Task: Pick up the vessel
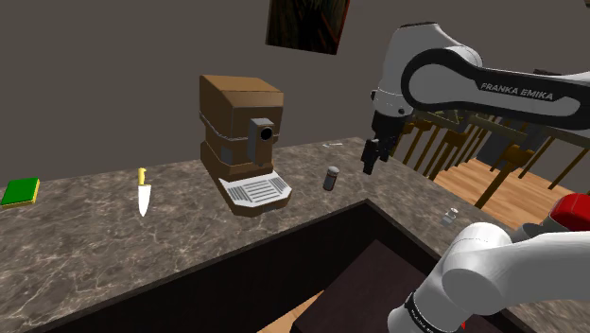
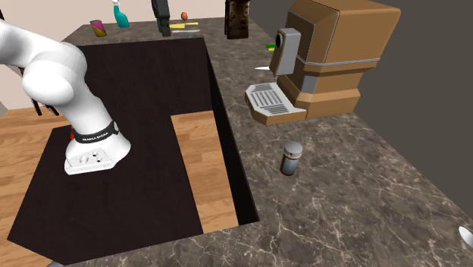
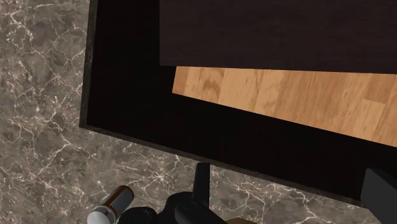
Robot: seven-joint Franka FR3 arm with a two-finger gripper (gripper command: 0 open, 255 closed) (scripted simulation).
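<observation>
The vessel [image 1: 330, 178], a small brown cylinder with a grey cap, stands upright on the marbled counter [image 1: 113, 255], a little below and to one side of the gripper [image 1: 372, 159], untouched. In the wrist view it lies outside the fingers [image 3: 202, 181], which stand apart and hold nothing. Past the vessel, farther from the gripper, sits a brown coffee machine [image 1: 241, 142]; beyond that lie a yellow-handled knife [image 1: 144, 194] and a green sponge [image 1: 20, 192]. The arm [image 1: 473, 85] reads "FRANKA EMIKA" in the shoulder view; the second exterior view shows a black band [image 2: 95, 136] at its base with lettering too small to read, and a teal spray bottle [image 2: 120, 15] at the counter's far end. The wrist view shows wooden floor [image 3: 286, 95] inside the dark recess.
</observation>
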